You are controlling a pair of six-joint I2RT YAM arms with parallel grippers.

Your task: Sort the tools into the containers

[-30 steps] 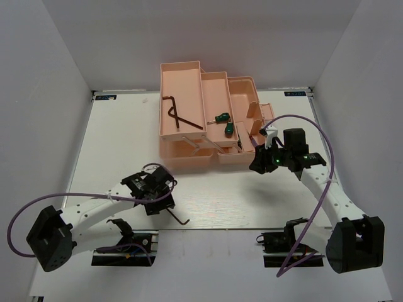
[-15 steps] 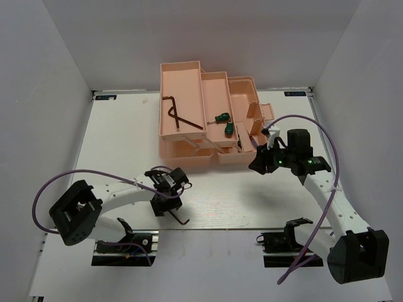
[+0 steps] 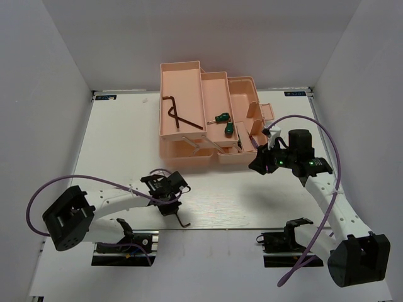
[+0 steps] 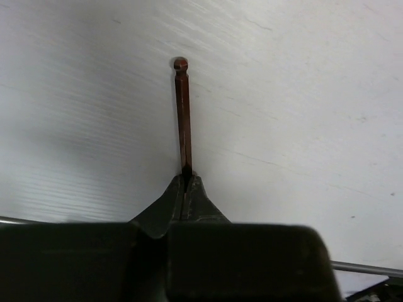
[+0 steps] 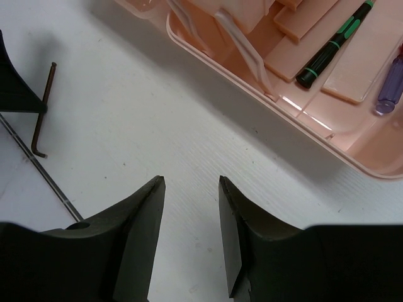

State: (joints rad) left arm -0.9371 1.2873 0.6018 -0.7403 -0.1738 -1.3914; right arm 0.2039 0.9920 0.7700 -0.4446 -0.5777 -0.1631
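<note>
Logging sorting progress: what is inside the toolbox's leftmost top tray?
Two dark hex keys lie in the leftmost tray. Whatever sits beneath that tray is covered.

Top view: brightly and evenly lit from overhead, with only faint, soft shadows beside the toolbox (image 3: 189,157); sharp throughout, with no visible bending at the edges. Left wrist view: bright at right, fading to grey shadow at upper left across the table (image 4: 302,94); sharp on the hex key (image 4: 182,113), blurred and near-black on the left gripper (image 4: 186,179). Right wrist view: crisp on the table, softer on the right gripper (image 5: 191,181); small white glare on the toolbox rim.
</note>
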